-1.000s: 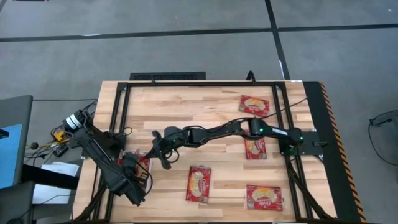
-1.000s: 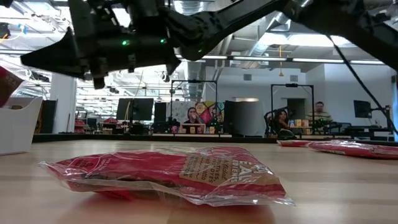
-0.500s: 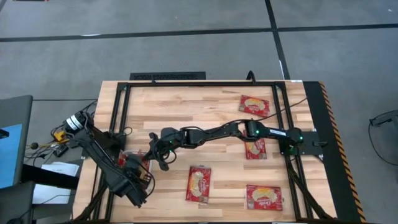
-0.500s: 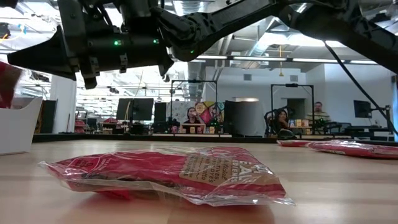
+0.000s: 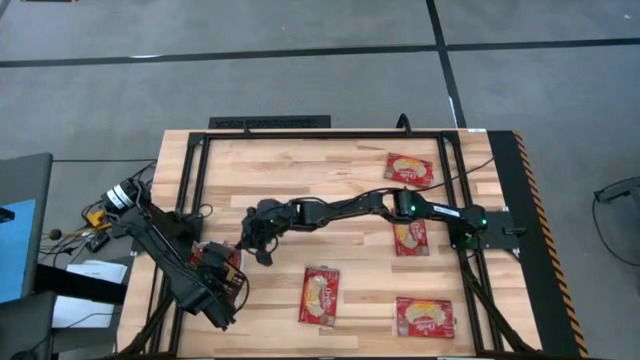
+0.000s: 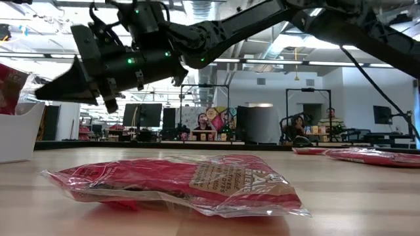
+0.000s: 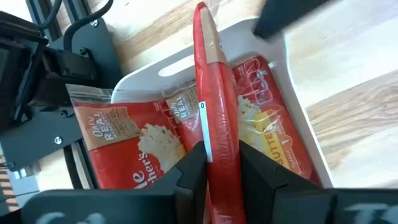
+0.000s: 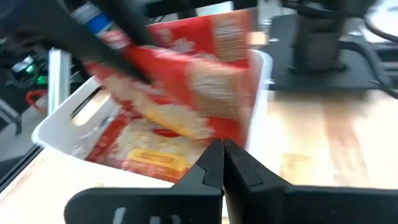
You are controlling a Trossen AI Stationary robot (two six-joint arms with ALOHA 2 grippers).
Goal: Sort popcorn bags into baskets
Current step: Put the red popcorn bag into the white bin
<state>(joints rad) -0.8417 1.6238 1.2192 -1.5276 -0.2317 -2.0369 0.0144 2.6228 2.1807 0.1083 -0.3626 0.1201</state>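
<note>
An upright popcorn bag (image 7: 214,118) in the left hand (image 7: 217,168) blocks the packet-filled tray (image 7: 295,74).

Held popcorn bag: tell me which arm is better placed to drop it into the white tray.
Left. The left gripper is shut edge-on on a popcorn bag directly over the white tray, where other bags already lie. The right gripper is shut and empty beside the tray.

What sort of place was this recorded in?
Probably an open lab or workshop. Beyond the wooden table the low view shows a big hall with exposed ceiling ducts, monitors on desks, and people seated at workstations.
</note>
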